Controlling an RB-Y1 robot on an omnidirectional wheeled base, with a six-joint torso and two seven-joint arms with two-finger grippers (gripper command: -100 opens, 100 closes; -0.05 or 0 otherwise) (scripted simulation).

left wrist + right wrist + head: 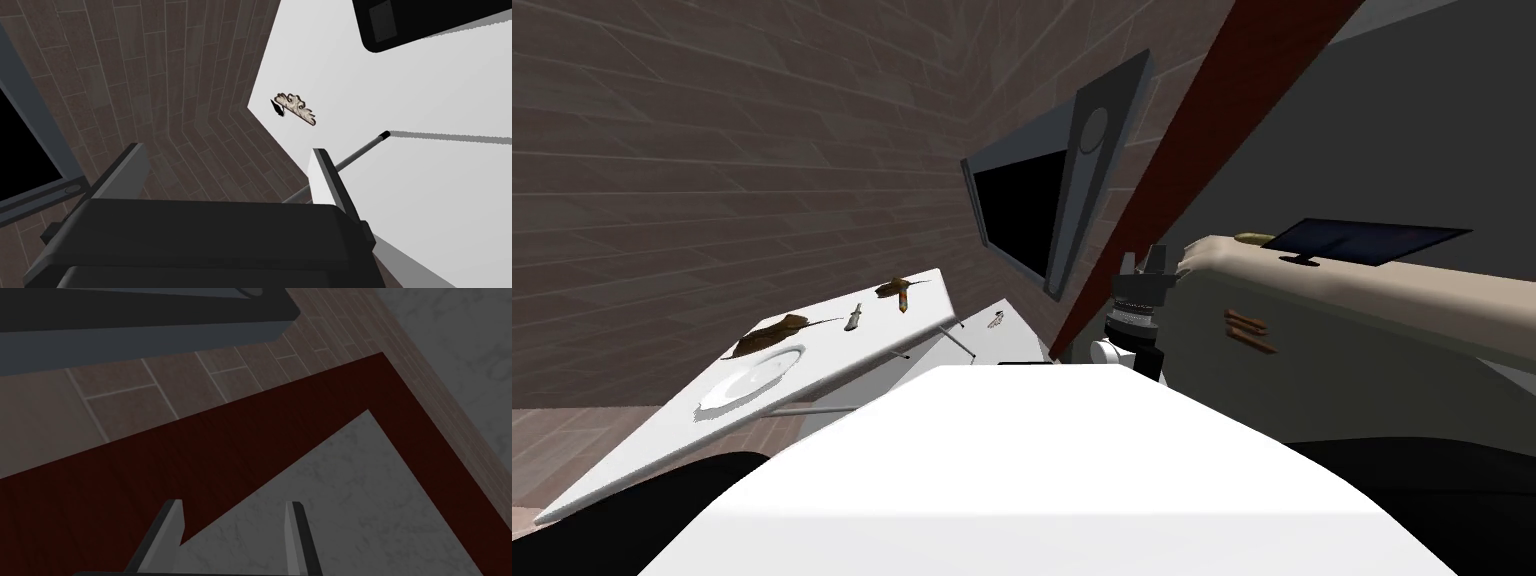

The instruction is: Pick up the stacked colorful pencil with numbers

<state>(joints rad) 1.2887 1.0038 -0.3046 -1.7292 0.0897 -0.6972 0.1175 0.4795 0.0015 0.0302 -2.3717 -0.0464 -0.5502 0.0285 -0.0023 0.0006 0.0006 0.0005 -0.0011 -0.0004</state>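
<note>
Two white tables, two grippers. You find one carved ornament, pale and scroll-shaped with a small black thing beside it, lying flat on the nearer table [415, 90], well apart from your left gripper [222, 172]. Its two fingers stand spread with nothing between them. The farther table [842, 350] bears one plate [752, 378]. Your right gripper [232, 528], its two fingers also parted and empty, faces one dark red band [150, 463].

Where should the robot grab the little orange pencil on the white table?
Probably around the middle of the pencil, coming from above. It lies flat on the white table, long and thin, so a grip across its narrow sides fits best.
</note>
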